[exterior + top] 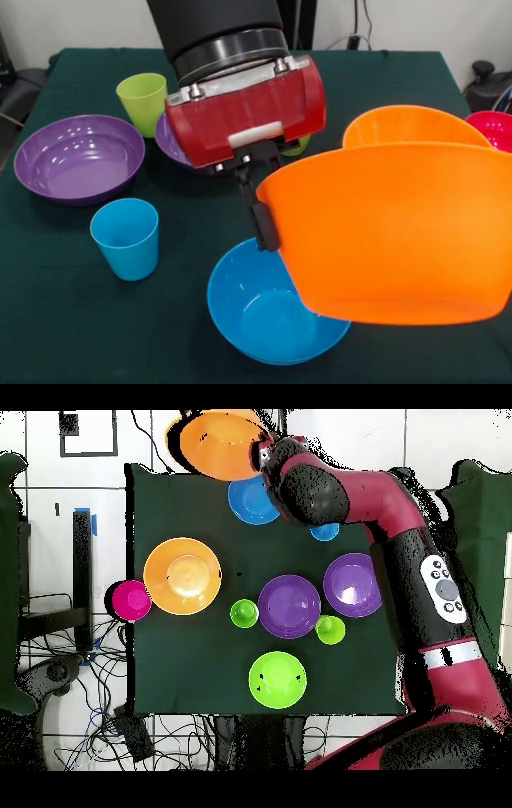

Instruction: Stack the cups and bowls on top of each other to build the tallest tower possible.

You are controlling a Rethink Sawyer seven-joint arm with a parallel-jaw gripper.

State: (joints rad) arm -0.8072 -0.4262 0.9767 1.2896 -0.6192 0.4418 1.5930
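Fingers (262, 218) are clamped on the rim of an orange bowl (400, 232) in the front view, one dark finger showing on its outer wall, and the bowl hangs clear of the tabletop (64, 320), tipped so we see its smooth glossy side. Just below the fingers sits the blue bowl (272, 316), round and shiny. We judge this the carrying step, with no tower begun. Next we must pick a base, level the bowl and lower it squarely. Beyond the fingers lie a second orange bowl (408, 124), a red bowl (492, 128), a shallow purple bowl (78, 158), a tapered blue cup (126, 238) and a yellow-green cup (144, 102).

Overhead, the held orange bowl (222, 444) hangs at the tabletop's edge, the blue bowl (252, 501) just beside the fingers. Well apart from them lie the other orange bowl (182, 576), two purple bowls (289, 603), a green bowl (277, 680) and two small green cups (244, 614).
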